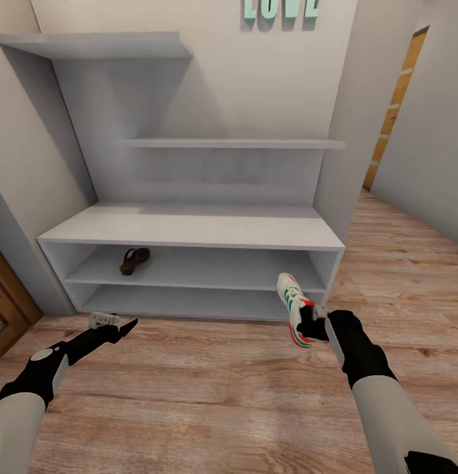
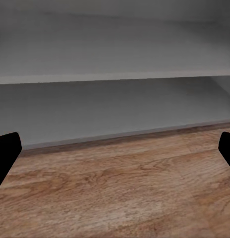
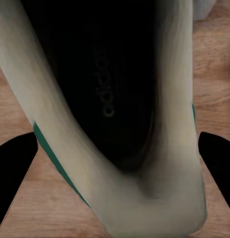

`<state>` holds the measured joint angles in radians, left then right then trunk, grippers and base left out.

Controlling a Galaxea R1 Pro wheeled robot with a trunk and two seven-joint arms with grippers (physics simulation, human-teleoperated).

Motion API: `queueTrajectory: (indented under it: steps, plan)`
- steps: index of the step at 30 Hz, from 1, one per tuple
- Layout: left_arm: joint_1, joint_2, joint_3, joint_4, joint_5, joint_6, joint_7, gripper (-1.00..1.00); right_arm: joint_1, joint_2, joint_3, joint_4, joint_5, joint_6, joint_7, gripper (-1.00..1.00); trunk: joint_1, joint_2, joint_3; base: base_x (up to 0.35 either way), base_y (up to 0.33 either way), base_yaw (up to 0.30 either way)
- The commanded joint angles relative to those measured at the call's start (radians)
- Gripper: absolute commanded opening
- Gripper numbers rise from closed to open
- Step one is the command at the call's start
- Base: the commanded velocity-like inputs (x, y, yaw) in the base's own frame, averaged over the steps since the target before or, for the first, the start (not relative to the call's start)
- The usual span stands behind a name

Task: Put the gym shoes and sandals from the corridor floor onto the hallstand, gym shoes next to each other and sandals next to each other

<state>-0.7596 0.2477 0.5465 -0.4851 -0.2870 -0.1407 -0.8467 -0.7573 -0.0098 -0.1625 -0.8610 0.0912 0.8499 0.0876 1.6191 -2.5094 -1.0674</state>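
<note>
The hallstand (image 1: 189, 229) stands ahead against the wall, and its lower shelf edge (image 2: 115, 77) is close in the left wrist view. One dark brown sandal (image 1: 133, 261) lies in its upper slot at the left. My right gripper (image 1: 314, 324) is shut on the heel of a white gym shoe (image 1: 293, 303), held tilted, toe toward the rack's lower right corner, just above the corridor floor (image 1: 222, 388). In the right wrist view the gym shoe (image 3: 110, 99) shows its dark insole between the fingers (image 3: 13, 173). My left gripper (image 1: 117, 324) is open and empty, low over the floor before the bottom slot.
A brown wooden door (image 1: 5, 309) is at the near left beside the rack. To the right, a grey wall and an orange door frame (image 1: 393, 105) border floor that runs on past the rack. Teal letters (image 1: 280, 9) hang on the wall above.
</note>
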Motion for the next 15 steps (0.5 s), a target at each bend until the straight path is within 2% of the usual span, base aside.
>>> queueTrajectory:
  steps: [1, 5, 15]
  plan:
    - [-0.001, -0.001, 0.007, 0.0, -0.011, -0.008, -0.005, 1.0, 0.0, 0.0, -0.002, -0.001, 0.01, -0.025, 0.009, -1.0, 0.0, 0.0, -0.001, 0.0, 0.0, 0.0]
    - [-0.001, -0.001, 0.007, 0.0, -0.011, -0.008, -0.005, 1.0, -0.001, 0.001, -0.002, 0.0, 0.01, -0.065, 0.009, -1.0, 0.0, 0.0, -0.001, 0.0, 0.0, 0.0]
    - [-0.001, -0.001, 0.007, 0.003, -0.011, -0.008, -0.005, 1.0, 0.0, -0.001, -0.002, 0.003, 0.01, -0.075, 0.009, -1.0, 0.0, 0.0, -0.001, 0.0, 0.0, 0.0]
